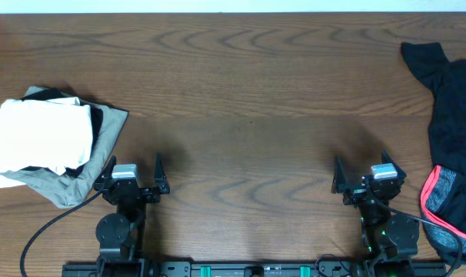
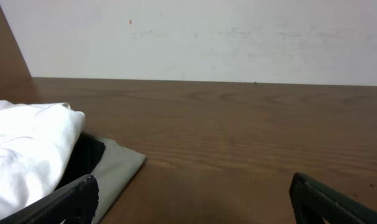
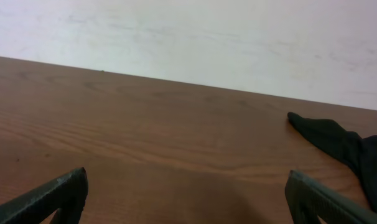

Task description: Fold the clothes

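Observation:
The clothes (image 1: pixel 451 123), black leggings with a grey waistband and coral-red trim, lie crumpled along the table's right edge; one black leg end (image 3: pixel 344 144) shows at the right of the right wrist view. My right gripper (image 1: pixel 359 171) stands open near the front edge, left of the leggings and apart from them, with nothing between its fingers (image 3: pixel 58 196). Over at the front left my left gripper (image 1: pixel 133 167) is open and empty too, beside the folded pile; its fingers (image 2: pixel 67 202) frame bare wood.
A white folded garment (image 1: pixel 41 137) lies on an olive-grey folded garment (image 1: pixel 102 150) at the table's left edge, also as white garment (image 2: pixel 23 146) and olive-grey garment (image 2: pixel 117 168) in the left wrist view. Wooden table (image 1: pixel 241 108) between the arms; a white wall (image 2: pixel 207 37) stands behind.

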Controlling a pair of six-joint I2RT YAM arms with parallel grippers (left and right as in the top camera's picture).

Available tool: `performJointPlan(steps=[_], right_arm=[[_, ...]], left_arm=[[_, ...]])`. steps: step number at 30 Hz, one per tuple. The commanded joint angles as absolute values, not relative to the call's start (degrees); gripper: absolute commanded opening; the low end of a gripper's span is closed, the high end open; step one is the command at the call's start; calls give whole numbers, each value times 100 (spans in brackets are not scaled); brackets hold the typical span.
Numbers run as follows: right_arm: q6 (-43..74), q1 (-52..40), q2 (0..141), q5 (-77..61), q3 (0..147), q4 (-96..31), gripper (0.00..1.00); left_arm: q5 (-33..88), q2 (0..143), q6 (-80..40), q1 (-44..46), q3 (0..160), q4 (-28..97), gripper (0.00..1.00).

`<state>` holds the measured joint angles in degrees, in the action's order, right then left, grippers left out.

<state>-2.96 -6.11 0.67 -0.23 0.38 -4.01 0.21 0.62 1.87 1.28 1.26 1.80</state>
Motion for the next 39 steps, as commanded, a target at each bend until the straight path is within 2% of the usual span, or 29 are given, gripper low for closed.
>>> performJointPlan(steps=[1, 17, 21, 24, 30, 39], right_arm=[[-224, -563, 34, -45, 32, -425, 99], [-198, -565, 34, -189, 32, -226, 99], [191, -563, 34, -242, 117, -320, 99], [340, -563, 73, -187, 502, -871, 99], [342, -563, 814, 668, 1922, -2410, 99], [445, -552, 3538, 897, 4265, -4298, 99]], left_arm=[[-49, 27, 161, 97, 23, 421, 98], [-47, 27, 158, 99, 23, 403, 98], [10, 30, -561, 99, 71, 438, 98], [703, 89, -685, 99, 355, 845, 98], [1140, 757, -932, 99, 1610, 2222, 98], [1138, 2788, -908, 99, 3944, 4145, 98]])
